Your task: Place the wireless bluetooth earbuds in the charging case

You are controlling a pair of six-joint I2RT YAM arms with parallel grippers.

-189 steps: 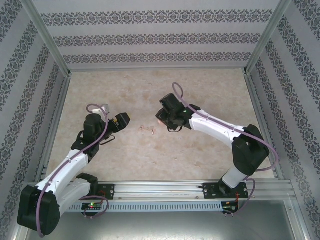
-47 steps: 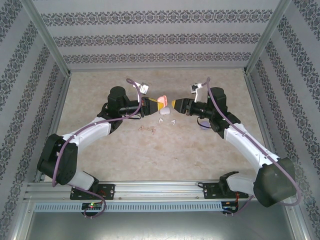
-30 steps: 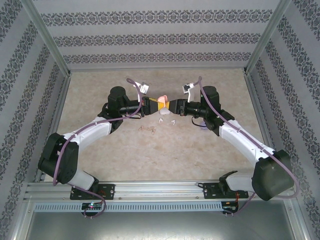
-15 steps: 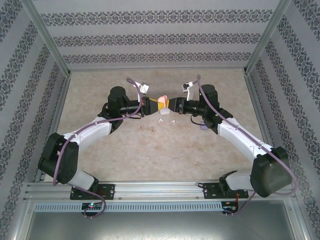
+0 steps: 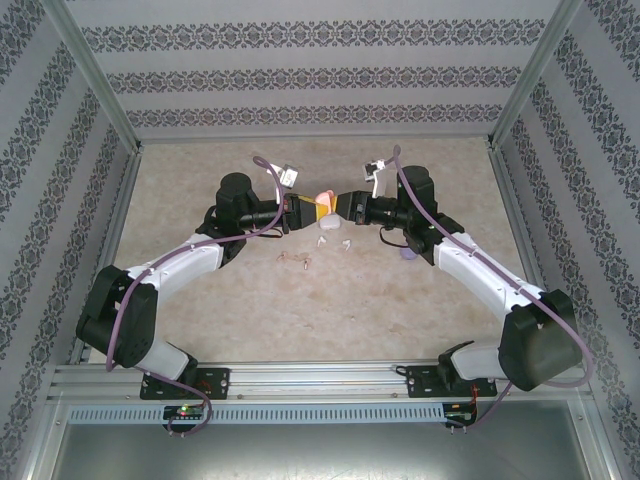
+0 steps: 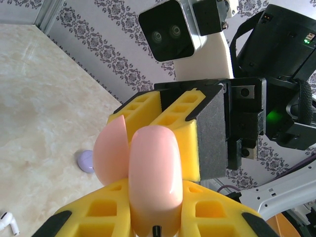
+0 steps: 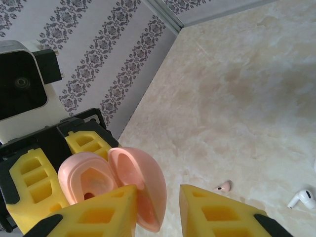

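My left gripper (image 5: 311, 209) is shut on a pink charging case (image 5: 323, 198), held above the table with its lid swung open. In the left wrist view the case (image 6: 153, 173) sits between my yellow fingers and its lid (image 6: 111, 148) points away. My right gripper (image 7: 159, 210) is open, and the lid (image 7: 140, 182) stands between its fingers against the left one. The hollow base (image 7: 86, 185) is beyond it. A pinkish earbud (image 7: 223, 186) and a white earbud (image 7: 301, 197) lie on the table below. White earbuds (image 5: 323, 240) and pinkish earbuds (image 5: 298, 260) lie under the grippers.
A purple case (image 5: 408, 253) sits on the table under my right arm, also seen past the pink case (image 6: 85, 160). Patterned walls enclose the table on three sides. The marble table (image 5: 250, 320) stretches bare in front of the earbuds.
My right gripper has risen to the case, its fingers now around the lid. The left arm has moved right and up, and now holds the case.
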